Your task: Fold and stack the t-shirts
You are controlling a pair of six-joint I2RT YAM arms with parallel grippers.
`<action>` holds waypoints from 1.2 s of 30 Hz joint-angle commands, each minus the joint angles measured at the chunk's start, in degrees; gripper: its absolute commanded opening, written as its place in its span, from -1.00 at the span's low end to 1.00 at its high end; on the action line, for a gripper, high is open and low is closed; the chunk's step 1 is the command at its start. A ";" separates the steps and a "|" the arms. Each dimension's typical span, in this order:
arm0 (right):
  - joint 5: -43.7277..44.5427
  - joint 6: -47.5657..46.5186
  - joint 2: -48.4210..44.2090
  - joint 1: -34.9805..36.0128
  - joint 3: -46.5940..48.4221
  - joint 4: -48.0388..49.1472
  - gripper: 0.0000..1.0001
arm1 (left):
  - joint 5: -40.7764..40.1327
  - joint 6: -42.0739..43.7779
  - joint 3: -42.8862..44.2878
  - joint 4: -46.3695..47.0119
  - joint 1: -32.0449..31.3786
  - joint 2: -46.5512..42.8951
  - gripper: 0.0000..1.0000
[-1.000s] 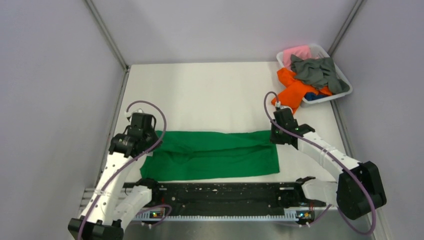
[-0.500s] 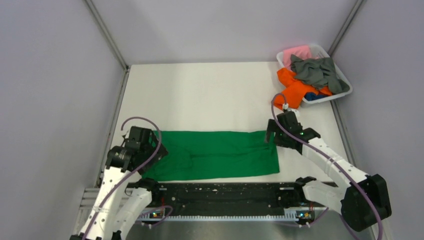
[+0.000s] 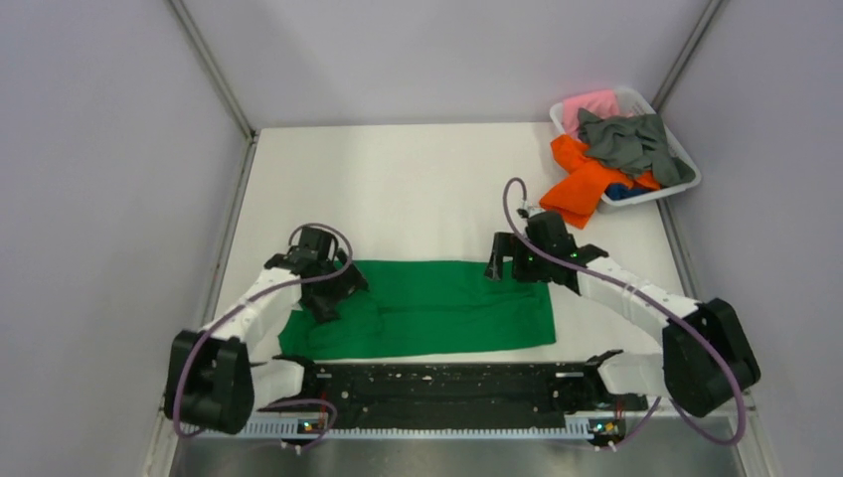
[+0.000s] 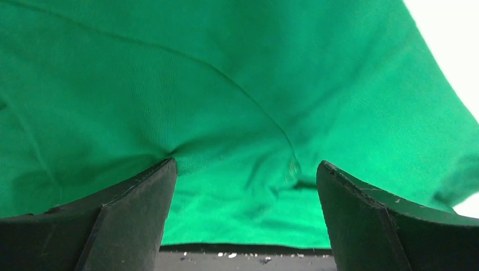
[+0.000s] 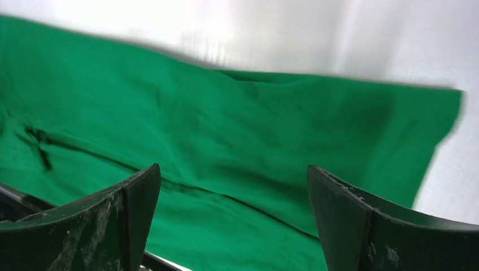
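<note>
Where it lies across the lower middle of the top view, the green t-shirt [image 3: 437, 308] is folded into a long flat band of soft matte knit. Its long axis runs left to right along the near edge of the white worktop [image 3: 398, 189]. Its right end is square and straight-edged, while its left end is rounder and bunched, with shallow creases.

The left fingers [image 4: 130, 220], dark wedge-shaped pads, stand wide apart over that left end and hold nothing. In the left wrist view the cloth fills the gap between them and puckers into fine wrinkles at the left-hand tip. The right fingers [image 5: 113, 220], dark and scuffed, are likewise spread wide and hold nothing. They sit over the band's upper right corner, where a long slanting fold crosses the fabric.

At the upper right of the top view, a white plastic basket [image 3: 692, 171] holds a crumpled heap. A dark grey tee [image 3: 626, 139] lies on top, with a pink tee [image 3: 587, 104] behind it and a blue tee [image 3: 618, 191] low at the near side. An orange tee [image 3: 582, 184] spills over the rim onto the worktop.
</note>
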 commanded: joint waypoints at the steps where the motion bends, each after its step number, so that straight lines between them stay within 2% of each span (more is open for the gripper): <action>1: -1.84 -4.07 7.53 4.02 5.01 2.87 0.97 | -2.34 -3.11 0.51 10.97 0.08 10.12 0.97; 5: -2.23 -4.77 12.73 4.78 4.75 3.01 0.97 | -4.49 -3.07 5.16 13.58 0.17 20.69 0.97; 10: -0.92 -7.56 13.65 6.44 4.77 -0.60 0.97 | -7.19 -2.86 19.66 13.36 0.21 36.75 0.96; 16: -4.13 -6.52 12.50 11.03 1.98 -2.81 0.98 | -5.66 -3.72 51.46 8.40 0.13 59.83 0.94; 23: -5.51 -2.76 15.44 23.14 4.03 -2.16 0.98 | 8.98 -3.77 98.53 1.90 -2.56 89.03 0.97; 26: -5.88 -2.36 18.61 26.65 6.67 -1.06 0.97 | 13.05 -7.14 98.75 9.89 -3.49 91.94 0.98; 29: -7.30 -3.36 22.12 28.55 10.11 -1.26 0.97 | 13.06 -10.31 97.18 16.61 -4.02 92.21 0.97; 32: -6.70 -4.41 23.59 29.97 12.72 -2.41 0.97 | 11.84 -12.11 97.26 18.79 -3.96 92.48 0.98; 36: -5.21 -3.82 21.04 30.18 13.37 -2.76 0.98 | 10.28 -13.11 97.75 20.52 -3.61 92.18 0.98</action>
